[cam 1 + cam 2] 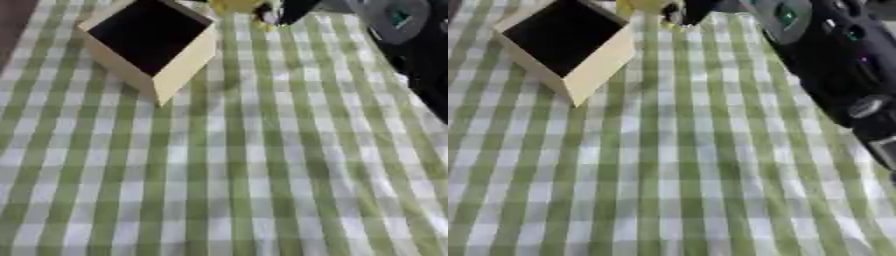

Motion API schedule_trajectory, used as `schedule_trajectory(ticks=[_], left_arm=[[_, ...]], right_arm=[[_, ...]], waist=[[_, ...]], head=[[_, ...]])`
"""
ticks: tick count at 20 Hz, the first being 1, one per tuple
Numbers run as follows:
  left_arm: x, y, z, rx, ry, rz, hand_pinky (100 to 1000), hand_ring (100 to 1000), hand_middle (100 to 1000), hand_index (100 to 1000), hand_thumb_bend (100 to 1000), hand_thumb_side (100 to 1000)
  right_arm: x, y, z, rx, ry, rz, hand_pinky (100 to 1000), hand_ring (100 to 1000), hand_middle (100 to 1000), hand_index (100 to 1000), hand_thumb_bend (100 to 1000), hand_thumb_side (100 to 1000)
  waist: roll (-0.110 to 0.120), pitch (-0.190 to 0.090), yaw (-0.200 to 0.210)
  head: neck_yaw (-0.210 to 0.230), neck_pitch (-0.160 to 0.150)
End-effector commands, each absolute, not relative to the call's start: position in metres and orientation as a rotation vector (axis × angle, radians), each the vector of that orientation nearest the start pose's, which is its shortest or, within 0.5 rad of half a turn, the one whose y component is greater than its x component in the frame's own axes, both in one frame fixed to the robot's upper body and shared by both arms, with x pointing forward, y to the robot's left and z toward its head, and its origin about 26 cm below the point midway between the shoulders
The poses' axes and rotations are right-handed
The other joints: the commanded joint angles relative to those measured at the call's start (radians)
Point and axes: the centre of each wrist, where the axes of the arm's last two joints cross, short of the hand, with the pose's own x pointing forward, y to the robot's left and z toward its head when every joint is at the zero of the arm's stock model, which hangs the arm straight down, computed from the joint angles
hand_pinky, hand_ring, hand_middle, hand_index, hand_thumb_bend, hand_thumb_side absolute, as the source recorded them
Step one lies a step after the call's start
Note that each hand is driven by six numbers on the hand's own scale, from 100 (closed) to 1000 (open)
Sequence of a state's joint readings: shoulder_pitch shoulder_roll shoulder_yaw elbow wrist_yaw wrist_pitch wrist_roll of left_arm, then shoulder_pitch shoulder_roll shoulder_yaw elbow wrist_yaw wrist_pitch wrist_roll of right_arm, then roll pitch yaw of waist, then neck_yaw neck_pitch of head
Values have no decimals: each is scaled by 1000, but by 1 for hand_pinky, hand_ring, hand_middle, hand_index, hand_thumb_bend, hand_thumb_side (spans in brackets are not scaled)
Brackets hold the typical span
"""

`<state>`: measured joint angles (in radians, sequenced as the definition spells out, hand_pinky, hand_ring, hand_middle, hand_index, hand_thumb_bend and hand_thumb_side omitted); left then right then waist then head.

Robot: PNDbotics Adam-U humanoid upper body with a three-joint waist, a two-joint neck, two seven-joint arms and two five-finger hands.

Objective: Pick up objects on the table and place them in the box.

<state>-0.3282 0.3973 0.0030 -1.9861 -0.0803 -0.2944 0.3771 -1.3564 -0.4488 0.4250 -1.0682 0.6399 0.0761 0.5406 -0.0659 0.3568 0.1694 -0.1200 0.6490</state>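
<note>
A cream box with a dark inside stands at the upper left, turned corner-on towards me. Just past its right corner, at the top edge, lies a yellow object, mostly cut off by the picture. My right arm comes in from the right and runs up to the top edge. My right hand shows only as black fingers right beside the yellow object, touching it or nearly so. Whether it holds the object is hidden. My left hand is out of sight.
A green and white checked cloth covers the whole table. The right arm crosses the upper right part of it. A dark strip shows past the table's left edge.
</note>
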Motion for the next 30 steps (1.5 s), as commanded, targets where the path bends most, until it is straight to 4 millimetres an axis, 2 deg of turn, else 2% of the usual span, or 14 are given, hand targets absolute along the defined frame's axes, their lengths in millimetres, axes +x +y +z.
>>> schedule_trajectory(ticks=[1, 8, 17, 23, 24, 25, 30], left_arm=[[302, 268, 222, -497, 3533, 134, 591, 716, 745, 785, 310, 635], [303, 265, 224, -459, 3534, 145, 592, 716, 746, 785, 309, 636], [303, 261, 226, -419, 3533, 162, 592, 716, 746, 785, 307, 637], [304, 260, 227, -404, 3536, 176, 591, 715, 746, 784, 304, 640], [304, 260, 226, -403, 3537, 180, 591, 715, 746, 784, 307, 641], [304, 260, 226, -400, 3538, 186, 591, 715, 746, 784, 302, 641], [304, 259, 226, -391, 3540, 199, 591, 715, 746, 784, 301, 642]], right_arm=[[461, -137, 385, -919, -1673, 1571, 774, 701, 481, 737, 100, 128], [474, -110, 376, -913, -1721, 1535, 765, 684, 469, 734, 100, 129], [477, -78, 363, -913, -1799, 1497, 757, 667, 454, 730, 100, 132], [482, -72, 351, -956, -1812, 1455, 756, 669, 456, 729, 100, 135], [483, -72, 350, -965, -1810, 1449, 757, 670, 457, 729, 100, 162], [484, -72, 348, -977, -1811, 1441, 757, 670, 456, 729, 100, 135], [487, -73, 344, -1024, -1803, 1418, 759, 675, 459, 728, 100, 128]], waist=[[4, -19, 7], [-2, -15, 42], [-16, -14, 80], [-27, -13, 99], [-29, -13, 102], [-31, -13, 105], [-38, -11, 116]], head=[[-17, -17], [-25, -22], [-39, -34], [-52, -37], [-53, -37], [-56, -37], [-61, -39]])
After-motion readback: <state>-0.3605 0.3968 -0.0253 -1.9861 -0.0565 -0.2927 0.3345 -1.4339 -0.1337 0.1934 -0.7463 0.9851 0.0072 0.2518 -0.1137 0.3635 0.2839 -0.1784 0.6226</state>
